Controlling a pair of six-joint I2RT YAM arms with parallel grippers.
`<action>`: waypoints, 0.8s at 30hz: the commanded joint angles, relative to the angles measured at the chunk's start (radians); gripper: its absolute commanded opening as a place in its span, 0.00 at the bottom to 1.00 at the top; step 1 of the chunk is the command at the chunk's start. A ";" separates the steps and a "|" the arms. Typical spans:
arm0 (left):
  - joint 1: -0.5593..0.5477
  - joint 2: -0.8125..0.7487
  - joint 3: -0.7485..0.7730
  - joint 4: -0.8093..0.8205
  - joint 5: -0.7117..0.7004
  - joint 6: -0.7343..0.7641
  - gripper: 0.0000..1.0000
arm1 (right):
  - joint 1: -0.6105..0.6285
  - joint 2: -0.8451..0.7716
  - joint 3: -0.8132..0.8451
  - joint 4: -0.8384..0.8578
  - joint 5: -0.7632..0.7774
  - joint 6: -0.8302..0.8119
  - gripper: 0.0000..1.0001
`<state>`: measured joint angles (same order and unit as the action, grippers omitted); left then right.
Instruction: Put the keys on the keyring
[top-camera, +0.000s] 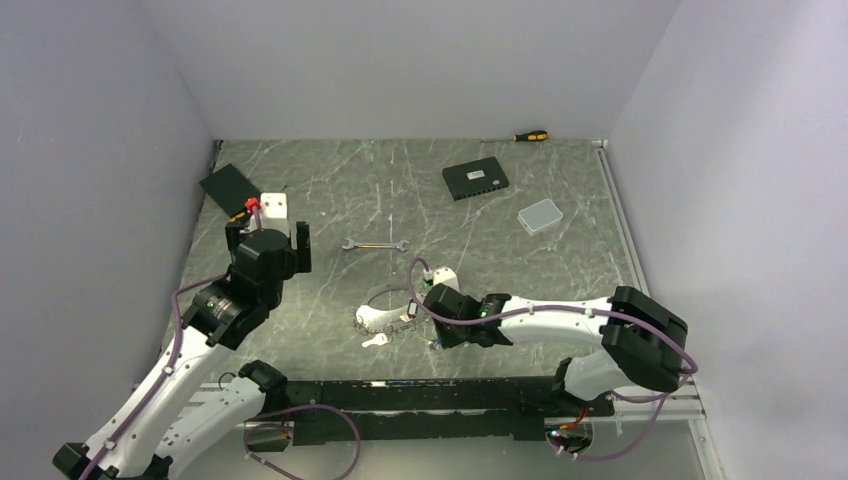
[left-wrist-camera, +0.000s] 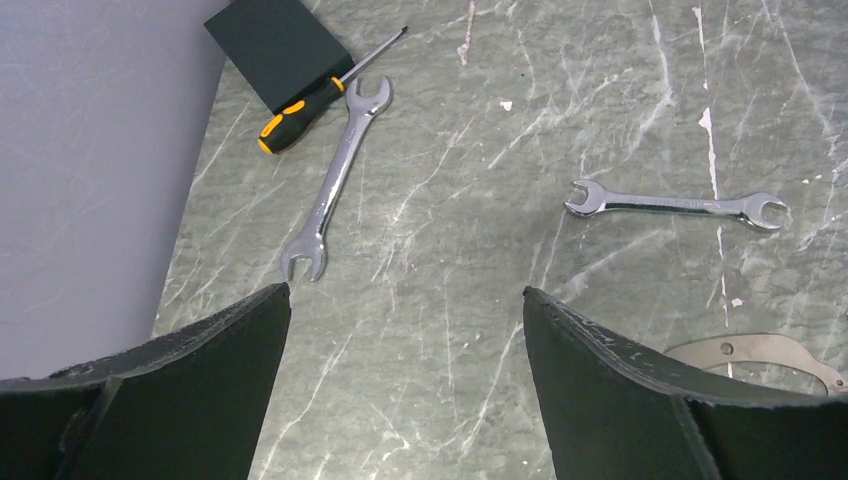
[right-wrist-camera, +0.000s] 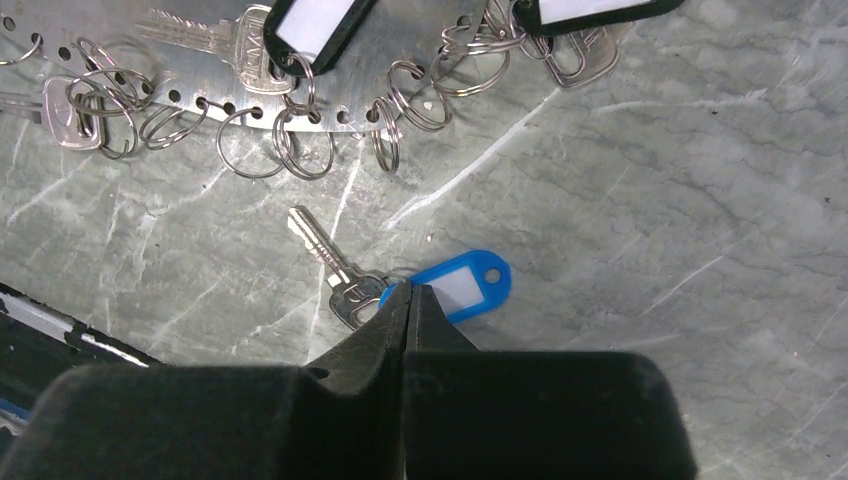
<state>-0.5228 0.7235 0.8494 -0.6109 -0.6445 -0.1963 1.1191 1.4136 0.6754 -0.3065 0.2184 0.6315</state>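
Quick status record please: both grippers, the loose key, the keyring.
left gripper: open, holding nothing, above the table
right gripper: shut, tips at the join of blue-tagged key and its tag
blue-tagged key: flat on the table, apart from the keyring
keyring: flat on the table, small split rings along its holes
attached keys: some already on those rings
grip on key: cannot tell

Left hand (left-wrist-camera: 405, 292) wide, right hand (right-wrist-camera: 408, 290) closed
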 joint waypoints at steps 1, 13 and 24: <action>0.008 -0.005 0.028 0.014 -0.015 0.001 0.91 | 0.004 -0.022 -0.008 0.033 -0.015 -0.006 0.00; 0.009 -0.019 0.031 0.014 0.028 0.003 0.90 | 0.004 -0.225 -0.065 0.136 -0.022 -0.067 0.00; 0.009 -0.046 0.038 0.066 0.508 0.067 0.78 | 0.004 -0.382 -0.097 0.283 -0.039 -0.212 0.00</action>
<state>-0.5182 0.6811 0.8494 -0.5972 -0.3916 -0.1650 1.1191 1.0935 0.5900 -0.1593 0.1993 0.5278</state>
